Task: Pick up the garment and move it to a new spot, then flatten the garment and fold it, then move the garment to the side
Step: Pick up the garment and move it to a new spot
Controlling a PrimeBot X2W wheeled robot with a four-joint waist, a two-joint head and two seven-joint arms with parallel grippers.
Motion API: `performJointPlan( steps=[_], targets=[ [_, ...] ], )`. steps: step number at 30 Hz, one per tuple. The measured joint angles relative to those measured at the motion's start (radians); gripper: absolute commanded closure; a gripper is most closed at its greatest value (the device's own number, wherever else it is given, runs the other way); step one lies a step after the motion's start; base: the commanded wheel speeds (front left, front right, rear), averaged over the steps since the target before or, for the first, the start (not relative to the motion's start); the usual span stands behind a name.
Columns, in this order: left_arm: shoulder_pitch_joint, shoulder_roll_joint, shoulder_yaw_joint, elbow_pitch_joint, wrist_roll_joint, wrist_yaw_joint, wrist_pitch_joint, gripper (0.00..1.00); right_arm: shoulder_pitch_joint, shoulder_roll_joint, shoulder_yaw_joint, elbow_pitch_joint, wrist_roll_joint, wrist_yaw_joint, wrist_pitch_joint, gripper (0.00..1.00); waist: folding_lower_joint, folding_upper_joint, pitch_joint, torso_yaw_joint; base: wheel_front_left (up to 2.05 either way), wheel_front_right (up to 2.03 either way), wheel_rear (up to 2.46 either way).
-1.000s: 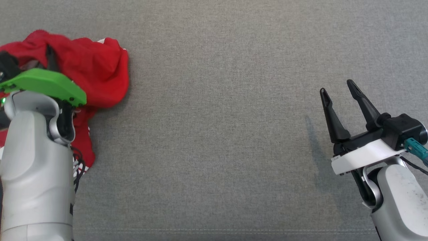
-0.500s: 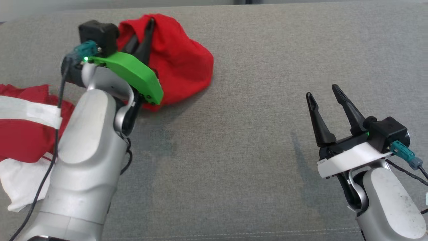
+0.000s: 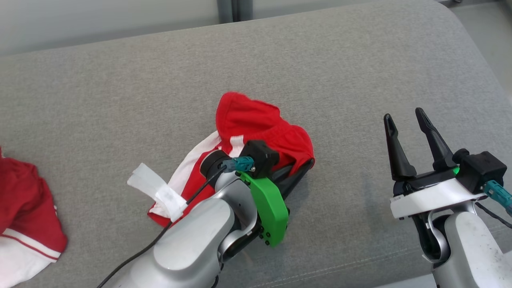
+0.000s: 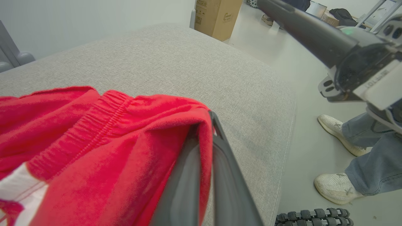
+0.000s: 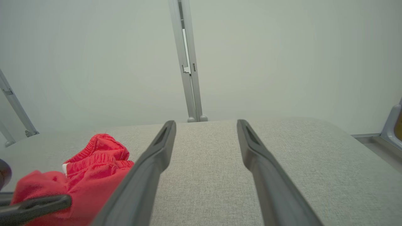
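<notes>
Left pincer (image 3: 309,165) is clamped shut on a fold of the red shorts (image 3: 260,124), so they hang bunched with the white trim trailing on the grey cushion (image 3: 360,72). They sit mid-cushion, well apart from the clothes pile (image 3: 24,200). Right pincer (image 3: 403,113) is wide and empty, parked clear. A second ago the shorts were over by my left side; the camera has swung too.

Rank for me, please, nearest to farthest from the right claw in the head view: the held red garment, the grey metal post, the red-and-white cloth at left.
From the right claw:
1. Red fabric garment, centre, shut in the left claw.
2. Grey metal post, top, behind the grey sofa.
3. Red-and-white cloth, far left edge.
</notes>
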Motion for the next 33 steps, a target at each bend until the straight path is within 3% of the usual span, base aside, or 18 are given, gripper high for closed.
performJointPlan(
  steps=[1, 4, 5, 10, 17, 26, 33],
  targets=[
    [0.008, 0.003, -0.011, -0.001, -0.003, 0.0, 0.0, 0.98, 0.005, 0.002, -0.003, -0.001, 0.0, 0.0, 0.0, 0.0, 0.0, 0.0, -0.002, -0.013, 0.0, 0.0, 0.0],
    [0.02, 0.013, -0.036, 0.005, -0.008, 0.0, 0.0, 0.55, 0.022, 0.007, -0.007, -0.002, 0.0, 0.0, 0.0, 0.0, 0.0, 0.0, -0.007, -0.053, 0.0, 0.0, 0.0],
    [0.023, 0.013, -0.039, 0.012, -0.008, 0.0, 0.002, 0.03, 0.024, 0.01, -0.006, -0.002, 0.0, 0.0, 0.0, 0.0, 0.0001, 0.0, -0.009, -0.067, 0.0, 0.0, 0.0],
    [0.055, 0.014, -0.04, 0.081, -0.002, 0.031, 0.024, 0.0, 0.025, 0.023, 0.019, 0.003, 0.0, 0.001, 0.0, 0.0, 0.0, 0.0, -0.012, -0.134, 0.0, 0.0, 0.0],
    [0.078, 0.015, -0.123, 0.086, -0.047, 0.027, 0.044, 0.0, 0.046, 0.008, -0.009, 0.002, -0.006, 0.002, 0.0, 0.0, 0.0, 0.0, -0.021, -0.185, 0.0, 0.0, 0.0],
    [0.116, 0.017, -0.11, -0.026, -0.161, 0.027, 0.032, 0.0, 0.044, -0.077, 0.198, 0.042, -0.063, 0.003, 0.0, 0.0, 0.0, 0.0, -0.05, -0.13, 0.0, 0.0, 0.0],
    [0.112, 0.02, -0.028, -0.02, -0.093, 0.1, -0.01, 0.0, 0.018, -0.165, 0.367, 0.115, -0.072, 0.003, 0.0, 0.0, 0.0, 0.0, -0.07, -0.055, 0.0, 0.0, 0.0]
  ],
)
